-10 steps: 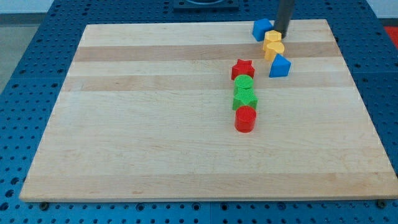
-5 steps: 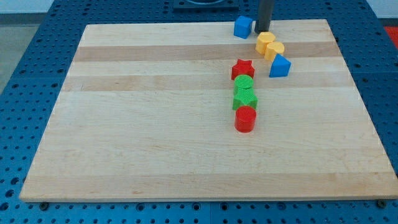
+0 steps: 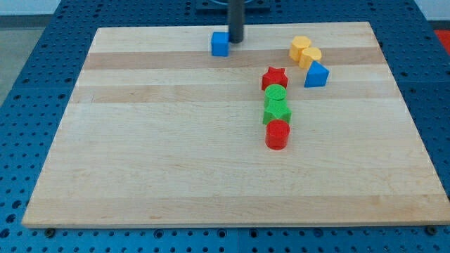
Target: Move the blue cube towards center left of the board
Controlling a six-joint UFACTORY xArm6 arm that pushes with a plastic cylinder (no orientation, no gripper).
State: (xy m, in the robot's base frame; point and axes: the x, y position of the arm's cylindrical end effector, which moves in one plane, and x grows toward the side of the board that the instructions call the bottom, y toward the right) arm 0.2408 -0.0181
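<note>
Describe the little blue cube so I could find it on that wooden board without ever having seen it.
Start at the light wooden board and follow its top edge to about the middle. The small blue cube sits there alone, with my tip at its upper right. The only other blue piece, a blue wedge-like block, lies far to the view's right beside two yellow blocks.

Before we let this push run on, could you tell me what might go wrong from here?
1. The blue cube sits near the board's top edge, and my tip is at its upper right corner; an off-centre push could spin it or let it slip off the tip.
2. Centre left lies down and left; continuing straight left would likely keep the cube along the top edge.
</note>
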